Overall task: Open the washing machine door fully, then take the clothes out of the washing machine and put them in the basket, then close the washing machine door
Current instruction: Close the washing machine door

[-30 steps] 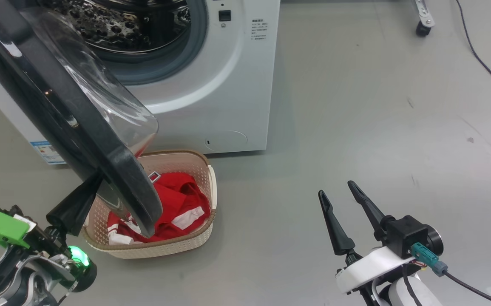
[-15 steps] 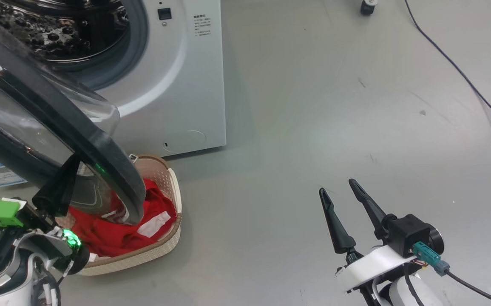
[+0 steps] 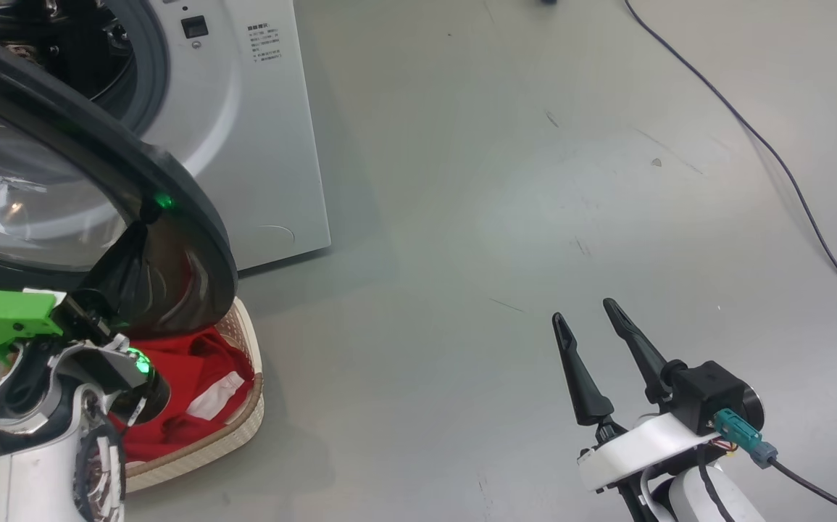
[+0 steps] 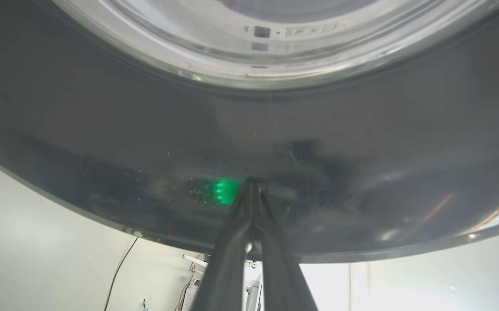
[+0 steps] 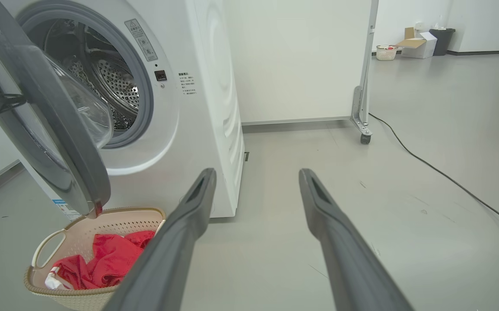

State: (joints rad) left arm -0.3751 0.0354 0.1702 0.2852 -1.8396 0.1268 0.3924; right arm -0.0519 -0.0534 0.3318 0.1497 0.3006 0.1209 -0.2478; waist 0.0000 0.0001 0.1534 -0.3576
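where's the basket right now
The basket sits on the floor at the foot of the washing machine, below the lower edge of its open door, at the lower left of the right wrist view, holding the red clothes.

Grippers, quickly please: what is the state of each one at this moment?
Left gripper: shut, holding nothing, tips against the washing machine door.
Right gripper: open, holding nothing.

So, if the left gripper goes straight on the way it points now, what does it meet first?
The washing machine door: the left gripper, shut, has its tips at the door's glossy black ring, apparently touching it.
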